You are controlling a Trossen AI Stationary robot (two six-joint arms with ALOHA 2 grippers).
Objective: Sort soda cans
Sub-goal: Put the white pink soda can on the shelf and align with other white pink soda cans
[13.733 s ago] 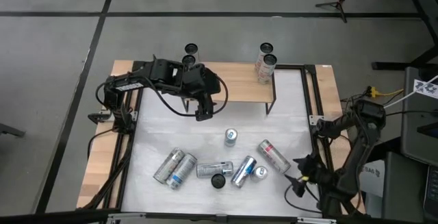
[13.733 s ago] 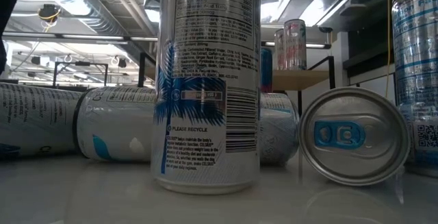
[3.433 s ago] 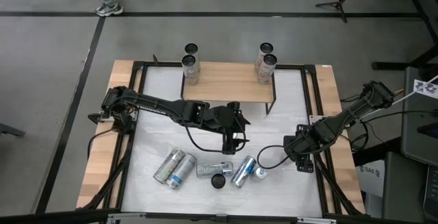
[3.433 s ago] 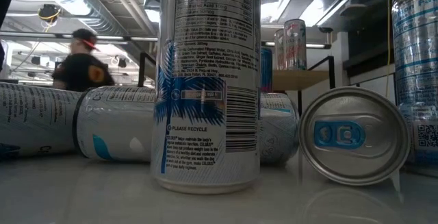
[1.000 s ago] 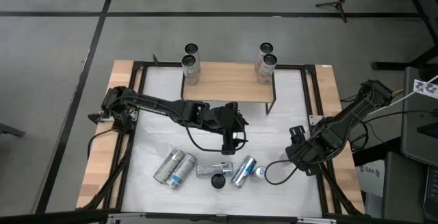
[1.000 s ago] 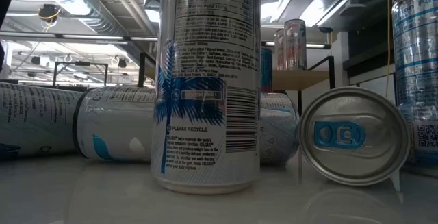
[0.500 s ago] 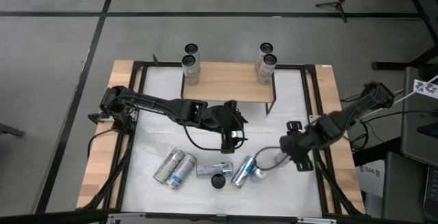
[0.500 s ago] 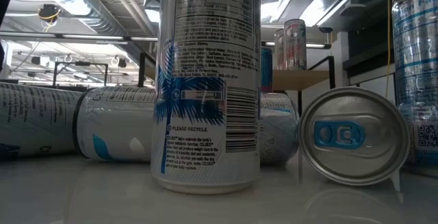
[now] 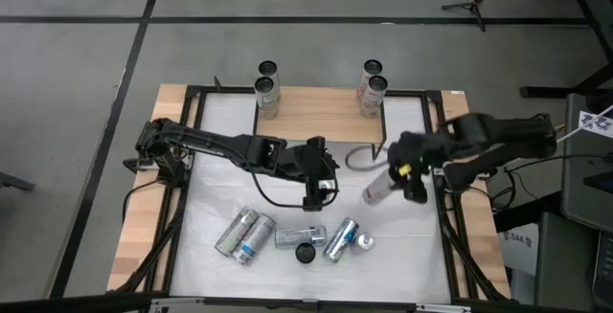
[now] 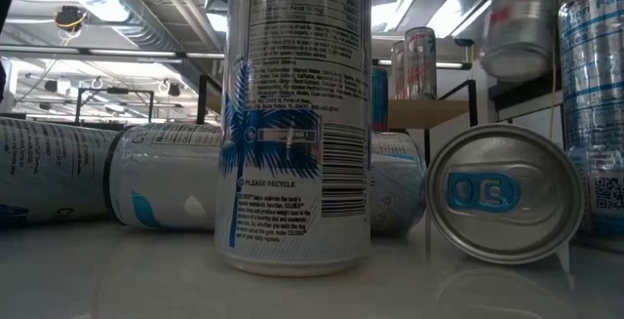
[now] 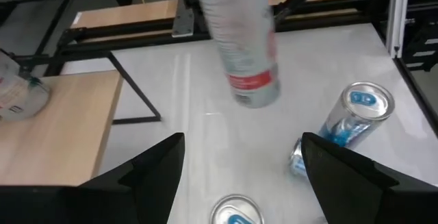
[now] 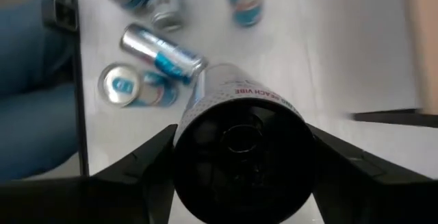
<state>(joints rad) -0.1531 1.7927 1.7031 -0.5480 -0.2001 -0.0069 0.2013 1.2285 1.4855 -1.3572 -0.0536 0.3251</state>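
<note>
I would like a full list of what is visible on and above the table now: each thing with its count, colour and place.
Shelf: one, light wood, far side of the table.
Cans on the shelf: four, silver with dark tops, two at the left end, two at the right end.
Held can: one, silver with red marks, lifted above the white mat.
Cans on the mat: about seven, silver and blue, near edge; most lie flat.
Left gripper: open, above an upright blue-topped can.
Right gripper: closed on the held can.
</note>
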